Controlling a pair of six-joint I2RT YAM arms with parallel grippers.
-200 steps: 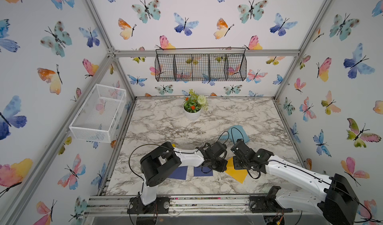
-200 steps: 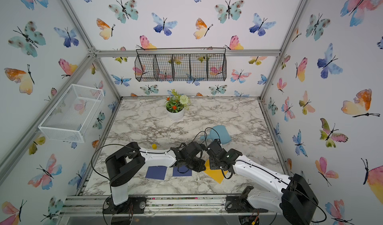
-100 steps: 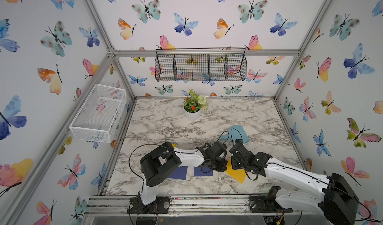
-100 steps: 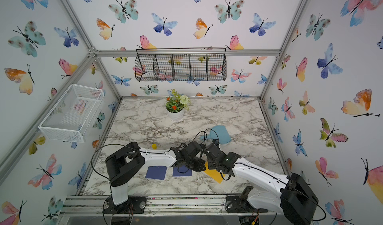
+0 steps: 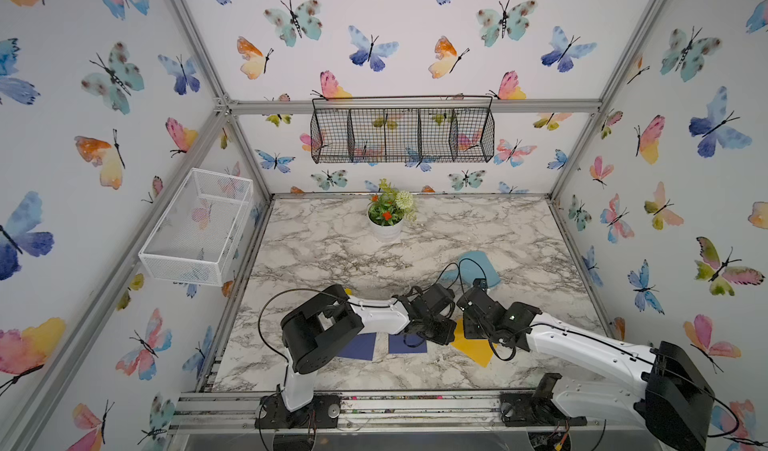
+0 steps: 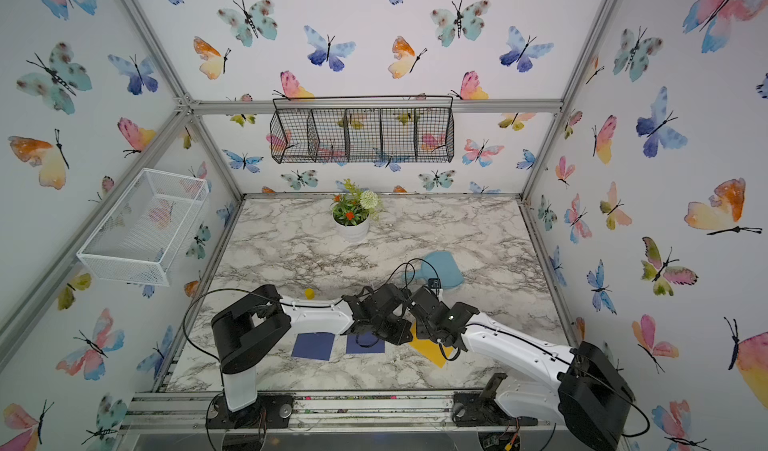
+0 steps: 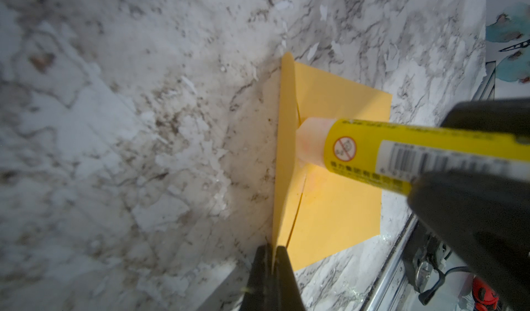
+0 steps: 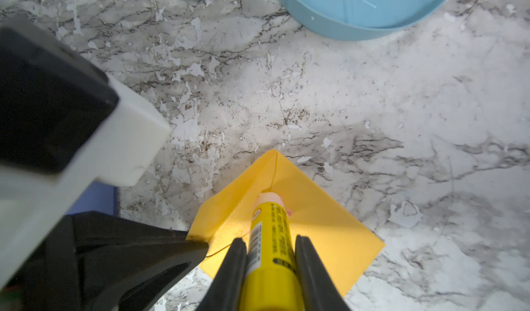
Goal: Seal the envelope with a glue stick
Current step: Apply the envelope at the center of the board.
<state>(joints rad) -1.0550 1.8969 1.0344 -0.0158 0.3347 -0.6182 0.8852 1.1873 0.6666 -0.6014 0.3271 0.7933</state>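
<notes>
A yellow envelope [image 5: 473, 347] [image 6: 428, 351] lies near the table's front edge, between the two arms. My left gripper [image 7: 274, 249] is shut on the edge of the envelope's flap [image 7: 285, 152] and holds it standing upright off the body [image 7: 338, 197]. My right gripper [image 8: 271, 243] is shut on the glue stick [image 8: 271, 232], a yellow tube with black print and a barcode. The glue's pale uncapped tip [image 7: 311, 143] presses into the fold where the flap meets the body. In both top views the black wrists hide the fingers and the stick.
A light blue scoop-shaped tray [image 5: 473, 268] [image 8: 358, 8] lies just behind the arms. Two dark blue squares [image 5: 361, 345] [image 5: 407, 343] sit left of the envelope. A small yellow cap [image 6: 309, 293] is behind the left arm. A flower pot [image 5: 386, 220] stands at the back.
The right gripper with the glue stick has shifted slightly to the left along the envelope. The left arm has stayed still, holding the flap.
</notes>
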